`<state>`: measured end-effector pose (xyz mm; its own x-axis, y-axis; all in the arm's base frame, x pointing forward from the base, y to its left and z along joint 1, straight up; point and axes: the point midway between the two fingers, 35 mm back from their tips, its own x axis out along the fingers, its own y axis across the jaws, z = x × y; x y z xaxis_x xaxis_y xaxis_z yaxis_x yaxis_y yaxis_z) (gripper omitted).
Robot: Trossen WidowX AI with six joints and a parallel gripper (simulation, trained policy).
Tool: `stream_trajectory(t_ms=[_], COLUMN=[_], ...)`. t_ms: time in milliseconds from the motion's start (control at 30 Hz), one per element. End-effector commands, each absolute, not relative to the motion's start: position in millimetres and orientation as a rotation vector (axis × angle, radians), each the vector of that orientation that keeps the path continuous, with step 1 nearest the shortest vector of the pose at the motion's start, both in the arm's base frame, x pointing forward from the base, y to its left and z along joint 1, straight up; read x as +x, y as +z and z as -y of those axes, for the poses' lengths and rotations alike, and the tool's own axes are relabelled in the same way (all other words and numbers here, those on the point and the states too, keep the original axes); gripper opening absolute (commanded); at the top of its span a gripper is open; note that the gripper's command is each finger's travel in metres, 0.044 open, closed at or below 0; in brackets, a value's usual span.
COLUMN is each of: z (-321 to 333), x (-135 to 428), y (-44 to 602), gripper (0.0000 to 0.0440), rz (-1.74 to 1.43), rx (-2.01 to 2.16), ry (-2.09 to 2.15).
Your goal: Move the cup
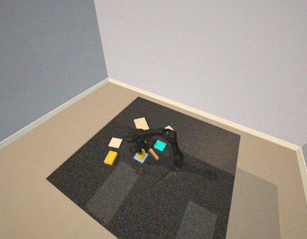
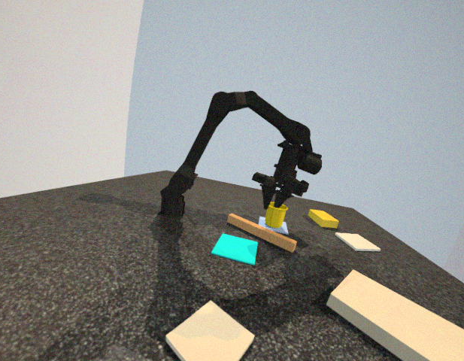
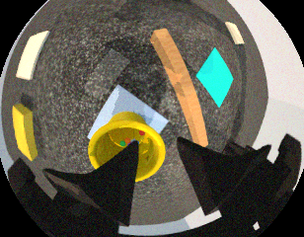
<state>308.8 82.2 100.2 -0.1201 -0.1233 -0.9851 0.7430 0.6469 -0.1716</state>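
The yellow cup (image 1: pixel 141 156) (image 2: pixel 274 217) (image 3: pixel 109 149) stands upright on the pale blue pad (image 1: pixel 142 160) (image 2: pixel 262 222) (image 3: pixel 121 99). Several small marbles (image 3: pixel 141 132) lie inside it in the wrist view. The cyan pad (image 1: pixel 160 145) (image 2: pixel 235 248) (image 3: pixel 216 78) lies bare on the other side of the bar. My gripper (image 1: pixel 140 151) (image 2: pixel 271 206) (image 3: pixel 157 142) is partly open, with its fingertips at about rim height. In the wrist view one finger overlaps the cup's opening and the other is right of the cup. Whether a finger touches the rim cannot be told.
A long orange-brown bar (image 1: pixel 153 154) (image 2: pixel 262 232) (image 3: pixel 184 91) lies between the pads. A yellow block (image 1: pixel 111 158) (image 2: pixel 322 218) (image 3: pixel 25 130) and a cream tile (image 1: pixel 115 142) (image 2: pixel 356 241) (image 3: pixel 33 55) lie beyond the cup. A large cream block (image 1: pixel 141 123) (image 2: pixel 398 310) and another cream tile (image 2: pixel 210 330) (image 3: pixel 234 33) lie farther off.
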Motion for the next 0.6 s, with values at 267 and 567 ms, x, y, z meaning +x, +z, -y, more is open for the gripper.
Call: stream_trajectory(t_ms=[267, 567], z=[-78, -71], x=[303, 299], y=[65, 68], gripper=[0.0152, 0.0000], rz=[-1.566, -1.562], rx=[0.466, 0.432], ry=[-0.766, -0.734])
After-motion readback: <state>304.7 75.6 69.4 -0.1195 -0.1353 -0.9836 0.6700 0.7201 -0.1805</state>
